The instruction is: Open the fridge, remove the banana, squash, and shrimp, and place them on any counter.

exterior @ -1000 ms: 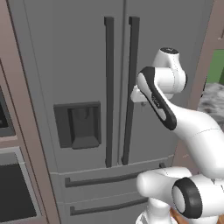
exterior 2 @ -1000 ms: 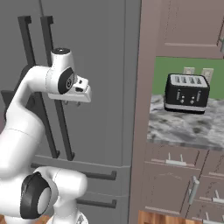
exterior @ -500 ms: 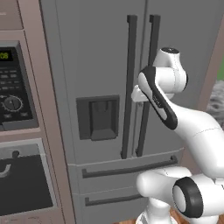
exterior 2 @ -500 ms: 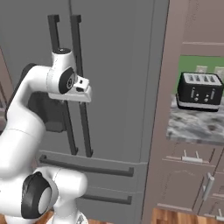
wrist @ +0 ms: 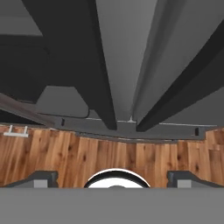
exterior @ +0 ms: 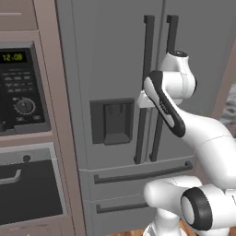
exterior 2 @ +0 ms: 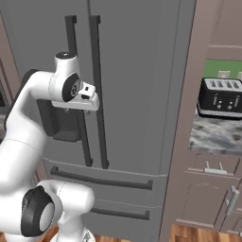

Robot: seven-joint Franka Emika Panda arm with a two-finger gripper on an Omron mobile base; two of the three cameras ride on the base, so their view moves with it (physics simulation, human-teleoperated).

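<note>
The tall grey fridge (exterior: pixel 115 55) stands shut, its two long dark handles (exterior: pixel 146 87) side by side at the door seam. My hand (exterior 2: pixel 84 100) hangs just in front of those handles at mid height, pointing down. Looking along the gripper (wrist: pixel 113 178), both handles (wrist: pixel 103 65) run down toward the drawers and the wood floor. The two fingertips (wrist: pixel 43 178) stand far apart with nothing between them, so the gripper is open. Behind the closed doors, the banana, squash and shrimp are hidden. A marbled counter (exterior 2: pixel 212 134) lies to the fridge's right.
A black toaster (exterior 2: pixel 220 97) sits on that counter, above mauve-brown cabinet fronts (exterior 2: pixel 208 198). A black-fronted wall oven (exterior: pixel 27 193) with a control panel (exterior: pixel 23 92) stands left of the fridge. Two drawers with bars (exterior: pixel 143 173) are below the doors.
The whole picture has shifted: the base has driven left, bringing the wall oven into the left base view and pushing the toaster rightward. The arm's pose looks the same.
</note>
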